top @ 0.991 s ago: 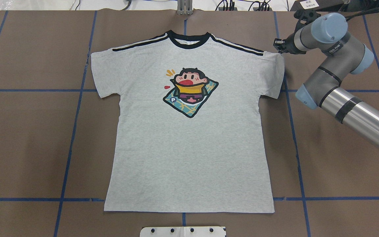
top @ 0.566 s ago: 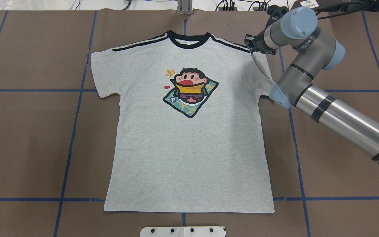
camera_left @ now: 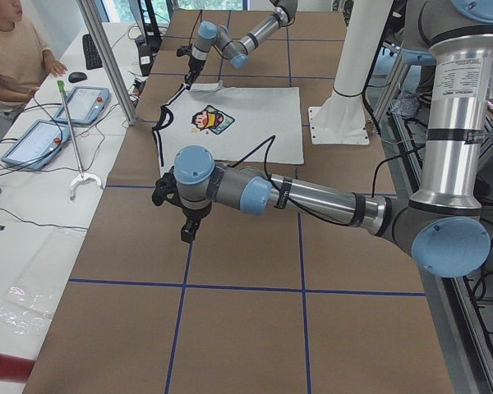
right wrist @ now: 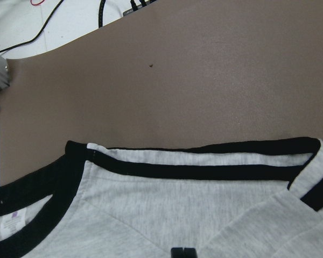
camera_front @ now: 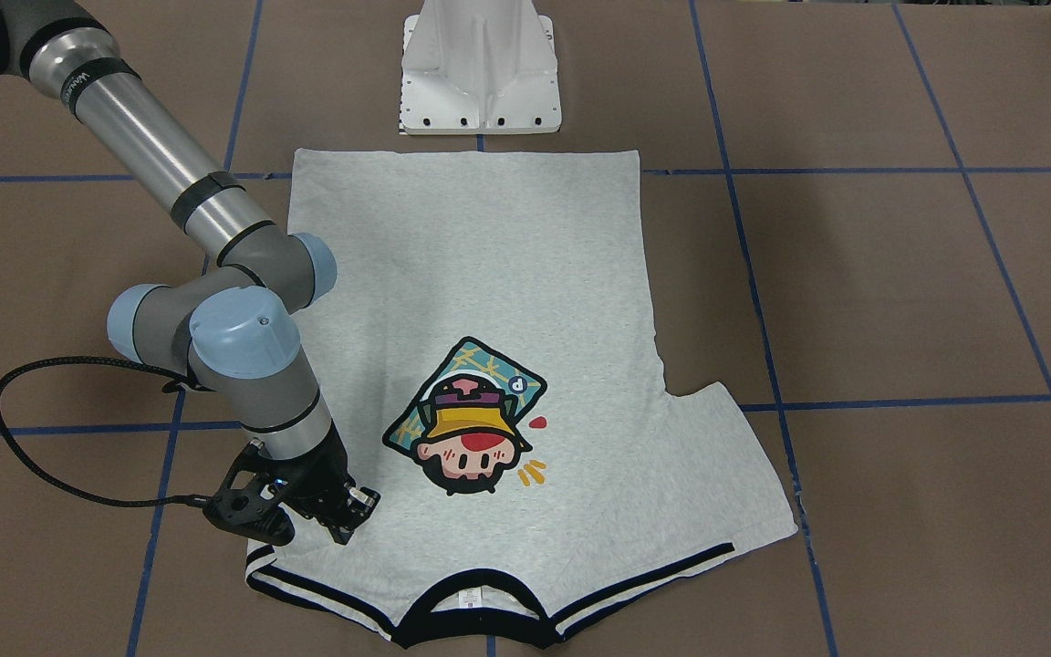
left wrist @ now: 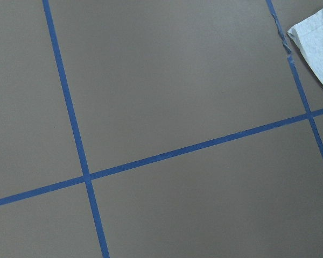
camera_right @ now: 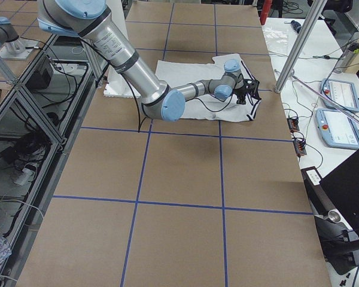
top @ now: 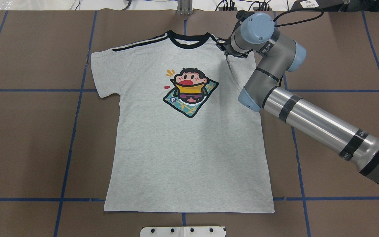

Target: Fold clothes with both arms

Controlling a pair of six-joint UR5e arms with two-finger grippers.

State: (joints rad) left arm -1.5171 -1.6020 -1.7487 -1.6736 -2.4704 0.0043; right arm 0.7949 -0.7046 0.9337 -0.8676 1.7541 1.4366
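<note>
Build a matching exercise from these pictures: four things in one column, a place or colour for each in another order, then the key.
1. right gripper
2. left gripper
3. collar
4. pedestal

A. black, round the neck opening
B. over bare table, away from the T-shirt
C. white, beside the hem
D. on the sleeve folded onto the chest

Pairs: 1-D, 2-B, 3-A, 4-C

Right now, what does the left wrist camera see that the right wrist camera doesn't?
Left wrist only: two blue tape lines crossing, and just one corner of the grey T-shirt. Right wrist only: the black collar, striped shoulder, neck label, cables and the right pincer closed on the fabric. Both: grey shirt cloth, blue tape, brown table cover.
</note>
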